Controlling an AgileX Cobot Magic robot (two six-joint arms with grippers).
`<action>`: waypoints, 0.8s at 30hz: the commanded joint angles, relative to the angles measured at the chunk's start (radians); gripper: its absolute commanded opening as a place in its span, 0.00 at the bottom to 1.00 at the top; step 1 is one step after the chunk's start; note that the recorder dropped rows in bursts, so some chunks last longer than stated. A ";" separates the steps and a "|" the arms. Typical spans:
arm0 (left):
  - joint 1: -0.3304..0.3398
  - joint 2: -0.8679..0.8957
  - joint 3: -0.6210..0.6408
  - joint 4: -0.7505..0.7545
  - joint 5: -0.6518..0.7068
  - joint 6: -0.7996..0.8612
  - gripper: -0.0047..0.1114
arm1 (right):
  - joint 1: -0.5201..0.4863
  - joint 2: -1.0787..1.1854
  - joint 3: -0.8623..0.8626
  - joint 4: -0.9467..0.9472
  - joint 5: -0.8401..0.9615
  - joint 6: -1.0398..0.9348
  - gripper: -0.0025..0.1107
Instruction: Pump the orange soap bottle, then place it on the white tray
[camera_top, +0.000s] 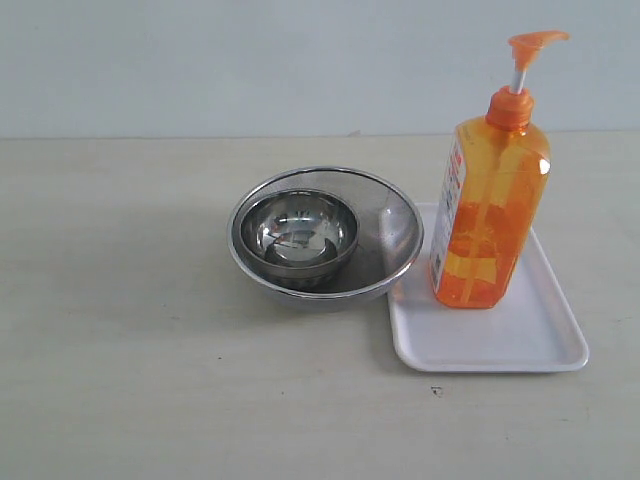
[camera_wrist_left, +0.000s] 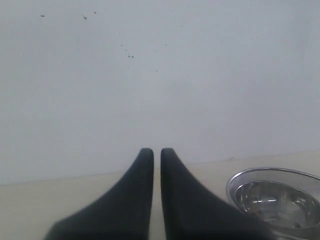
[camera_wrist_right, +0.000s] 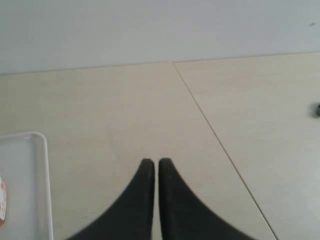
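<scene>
The tall, squarish, translucent plastic orange soap bottle (camera_top: 490, 215) stands upright on the white tray (camera_top: 500, 345), a flat rectangular plastic tray with rounded corners and a low raised rim. The bottle sits toward the tray's far left part. Its glossy body narrows to an orange collar, and a white stem carries the orange pump head. A white-and-red label covers the face turned away from the tray's centre.

Just beside the tray, on the label side, sits a large steel bowl (camera_top: 385, 225), round and mirror-bright. Its rim overlaps the tray's edge in the exterior view; whether they touch cannot be told. A smaller steel bowl (camera_top: 298, 232) is nested inside it. All rest on a matte, pale beige table (camera_top: 120, 350) before a plain light wall (camera_top: 250, 60).

The left gripper (camera_wrist_left: 157, 152), with smooth black tapering fingers, has its jaws pressed together on nothing, off the tray on the bowl side. The right gripper (camera_wrist_right: 156, 162), of the same kind, is likewise closed and empty, above bare table beside the tray's corner.
</scene>
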 joint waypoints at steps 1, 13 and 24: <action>0.003 -0.007 0.005 -0.185 0.017 0.208 0.08 | -0.003 -0.006 -0.001 -0.004 -0.005 0.001 0.02; 0.003 -0.007 0.005 -0.274 0.051 0.287 0.08 | -0.003 -0.006 -0.001 -0.004 -0.005 0.001 0.02; 0.003 -0.007 0.005 -0.319 0.076 0.357 0.08 | -0.003 -0.006 -0.001 -0.004 -0.021 0.001 0.02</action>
